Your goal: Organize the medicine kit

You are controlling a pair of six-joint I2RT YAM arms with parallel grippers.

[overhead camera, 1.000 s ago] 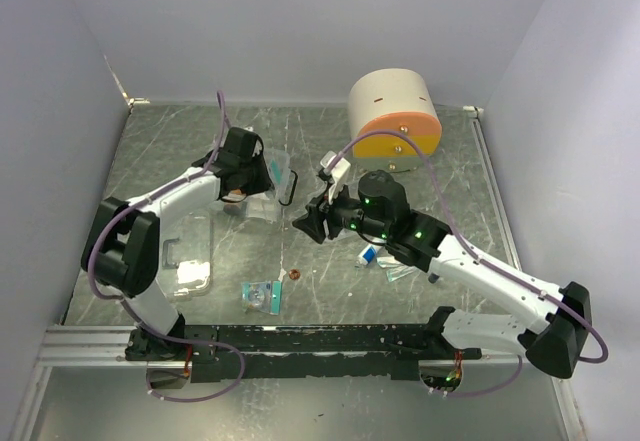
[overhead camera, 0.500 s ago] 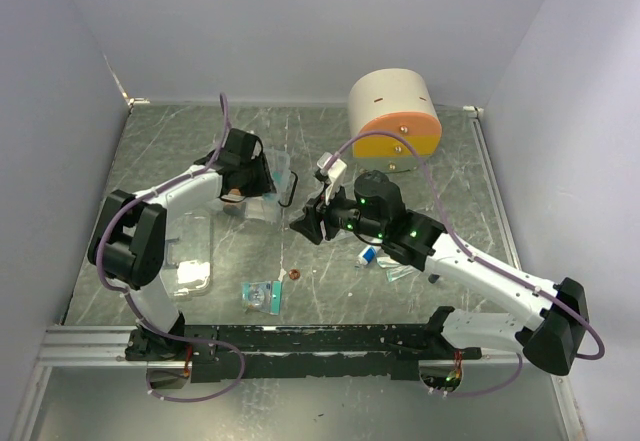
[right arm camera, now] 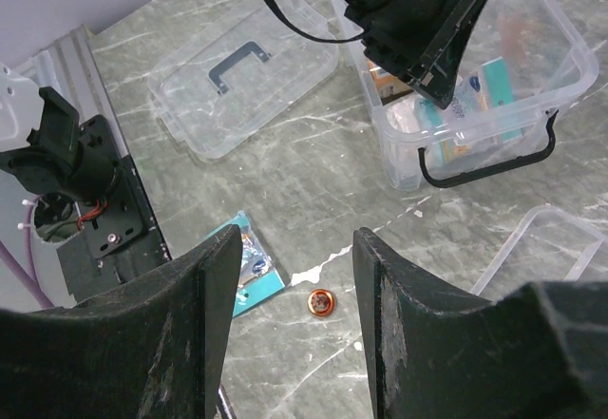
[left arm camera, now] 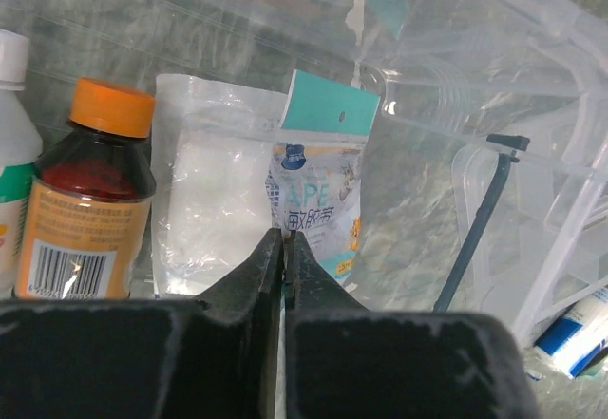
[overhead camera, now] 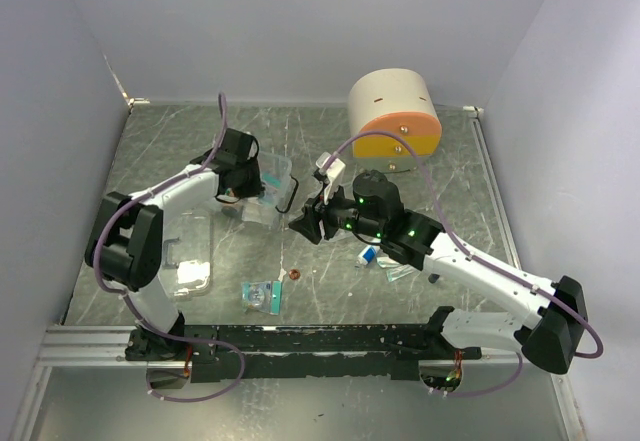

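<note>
Right now the clear lid [overhead camera: 190, 251] lies flat at 8 o'clock of the medicine kit [right arm camera: 575, 67], which sits uncovered just left of table centre. Left gripper [left arm camera: 285, 248] reaches into the kit, fingers pressed together on nothing, facing an orange-capped bottle [left arm camera: 95, 191] and a teal-topped sachet [left arm camera: 318, 181]. Right gripper [right arm camera: 294, 238] hovers at 4 o'clock of the kit, fingers apart, empty.

The medicine kit [overhead camera: 280, 183] is a small clear plastic box, standing upright and open, left of centre in the top view; its black handle [right arm camera: 486, 159] hangs down one wall; inside lie a brown bottle [left arm camera: 90, 210] with an orange cap and flat sachets [left arm camera: 318, 196]; its clear lid [right arm camera: 242, 82] lies flat, apart from it.
</note>
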